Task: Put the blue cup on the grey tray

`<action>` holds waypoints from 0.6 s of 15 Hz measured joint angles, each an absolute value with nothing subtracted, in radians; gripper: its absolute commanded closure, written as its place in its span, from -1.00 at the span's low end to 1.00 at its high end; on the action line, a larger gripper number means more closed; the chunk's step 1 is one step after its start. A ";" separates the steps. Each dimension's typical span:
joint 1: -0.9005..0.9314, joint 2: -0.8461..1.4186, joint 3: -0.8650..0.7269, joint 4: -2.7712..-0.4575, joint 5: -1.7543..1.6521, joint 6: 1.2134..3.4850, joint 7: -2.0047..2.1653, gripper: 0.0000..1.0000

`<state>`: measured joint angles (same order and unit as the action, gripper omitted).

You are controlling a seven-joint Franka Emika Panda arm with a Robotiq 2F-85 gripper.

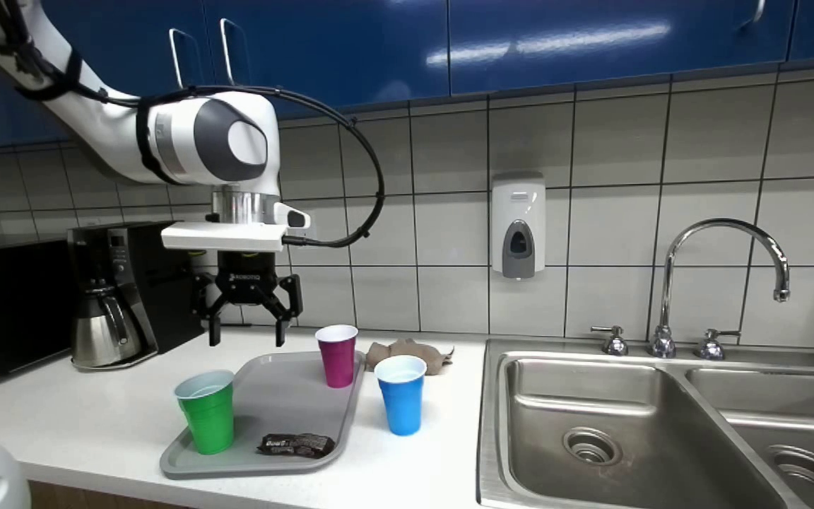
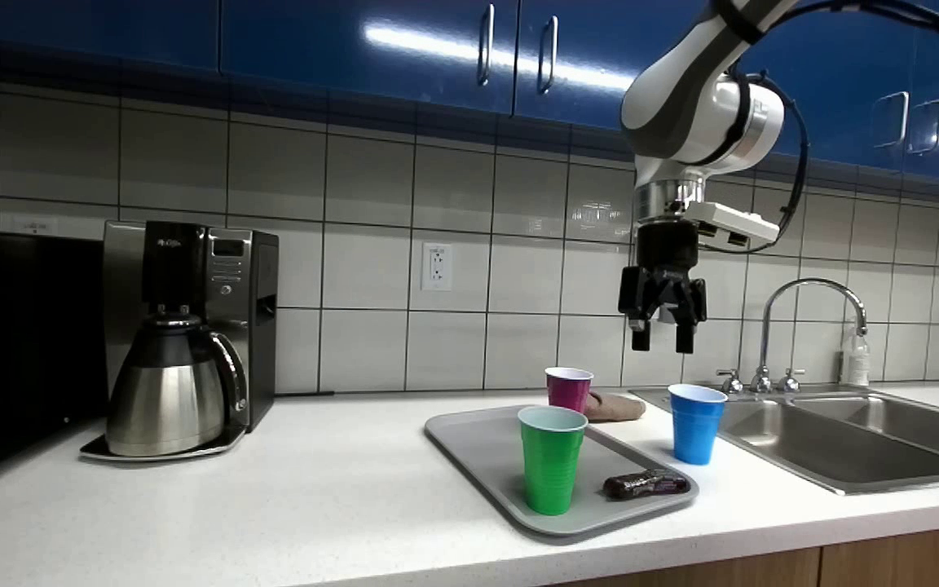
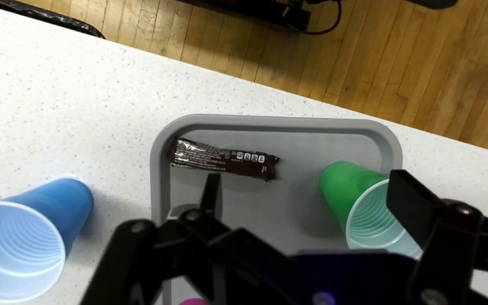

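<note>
The blue cup point(image 1: 402, 403) stands upright on the white counter, just outside the grey tray, on the sink side. It also shows in an exterior view point(image 2: 695, 430) and at the left edge of the wrist view point(image 3: 68, 203). The grey tray point(image 1: 276, 403) lies flat on the counter; it also shows in an exterior view point(image 2: 478, 440) and the wrist view point(image 3: 286, 123). My gripper point(image 1: 247, 336) is open and empty, well above the tray and pointing down. Its spread fingers show in an exterior view point(image 2: 663, 341) and the wrist view point(image 3: 307, 190).
On the tray stand a green cup point(image 1: 208, 417) and a magenta cup point(image 1: 338, 360), with a dark wrapped bar point(image 1: 297, 445) near the front. A brown cloth-like thing point(image 1: 414, 353) lies behind the blue cup. A steel sink point(image 1: 495, 424) and a coffee maker point(image 2: 184, 350) flank the area.
</note>
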<state>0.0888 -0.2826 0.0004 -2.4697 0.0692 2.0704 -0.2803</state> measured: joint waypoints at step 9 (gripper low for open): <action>0.056 -0.174 -0.005 -2.448 0.057 2.206 -0.199 -1.00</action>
<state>0.0564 -0.1736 -0.0052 -2.4483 0.0571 2.2064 -0.1989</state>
